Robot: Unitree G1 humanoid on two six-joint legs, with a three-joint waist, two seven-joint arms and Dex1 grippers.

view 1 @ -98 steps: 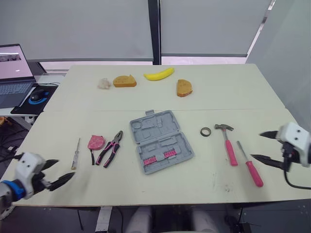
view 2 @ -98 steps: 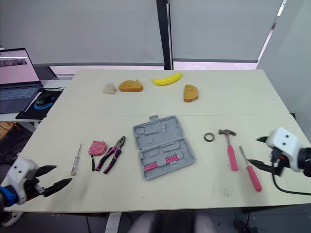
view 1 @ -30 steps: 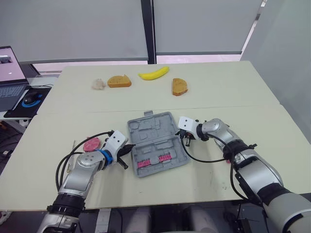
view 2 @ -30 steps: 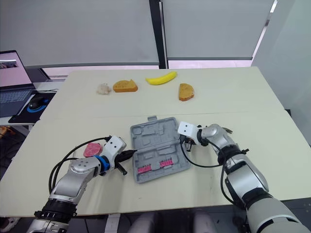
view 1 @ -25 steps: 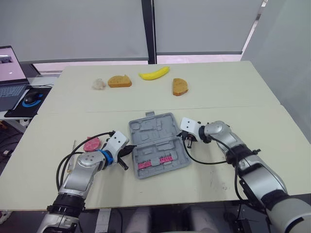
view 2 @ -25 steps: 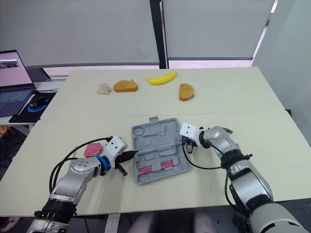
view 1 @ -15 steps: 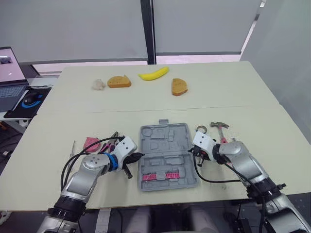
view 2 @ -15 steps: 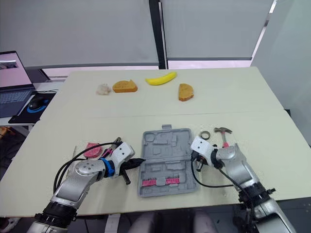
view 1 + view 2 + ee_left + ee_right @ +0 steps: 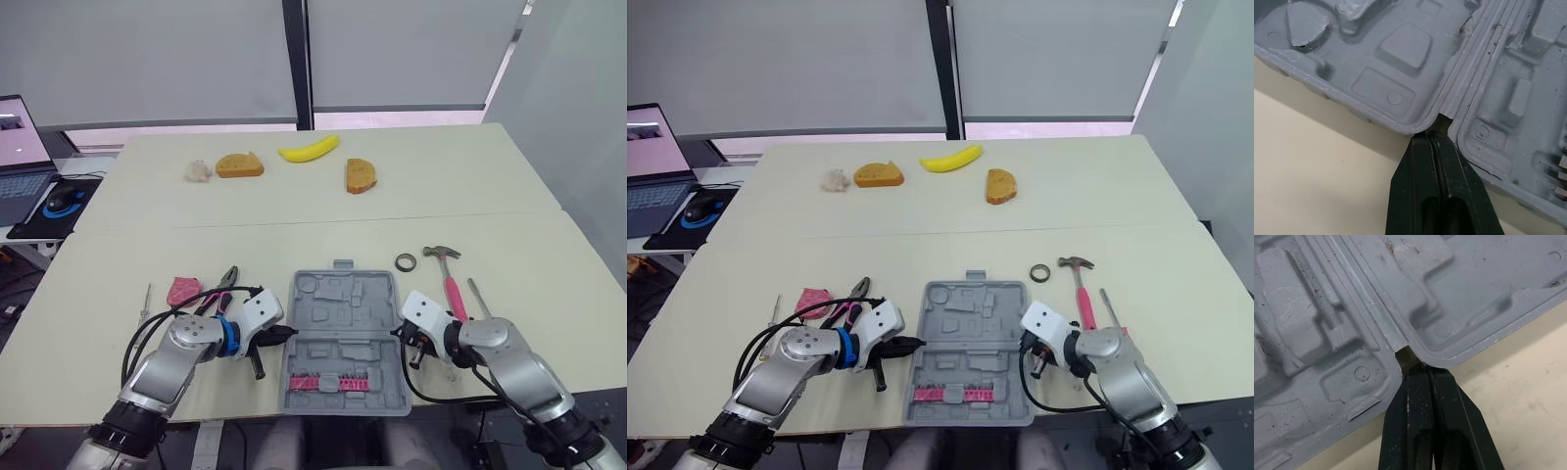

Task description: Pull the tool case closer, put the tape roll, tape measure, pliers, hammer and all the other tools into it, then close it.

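Hooking the open tool case (image 9: 345,338) at its two hinge notches, left gripper (image 9: 281,334) and right gripper (image 9: 400,334) fully closed, tips wedged in, case between them. Risks one tip slipping out under uneven pull, twisting or folding it.

My two head cameras look forward and down over the table (image 9: 509,206) from slightly offset positions, sharing nearly the whole tabletop. Each wrist camera peers along its own gripper, left gripper (image 9: 1433,134) and right gripper (image 9: 1418,366), pressed close to the tool case (image 9: 343,305), apparently at opposite ends of its hinge.
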